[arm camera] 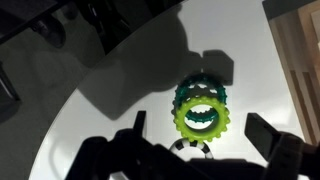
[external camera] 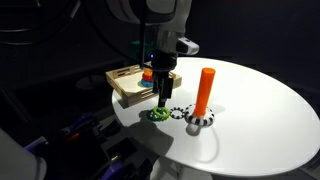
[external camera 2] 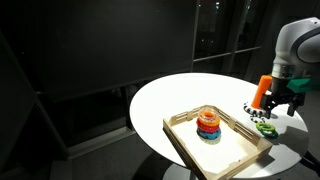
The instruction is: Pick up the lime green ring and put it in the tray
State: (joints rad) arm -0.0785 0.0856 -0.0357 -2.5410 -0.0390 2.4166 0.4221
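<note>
the lime green ring (arm camera: 200,118) lies low centre in the wrist view, resting partly on a dark teal ring (arm camera: 200,88) just above it in the frame. the hand (arm camera: 198,124) hangs straight over it, fingers spread wide on either side and holding nothing. being round, the ring has no long axis to line up. the tray (arm camera: 300,70) lies near, at the right edge.

lime green ring (arm camera: 199,131) | teal ring (arm camera: 190,90) | black-white checkered ring (external camera: 178,113) | orange peg (external camera: 205,88)
</note>
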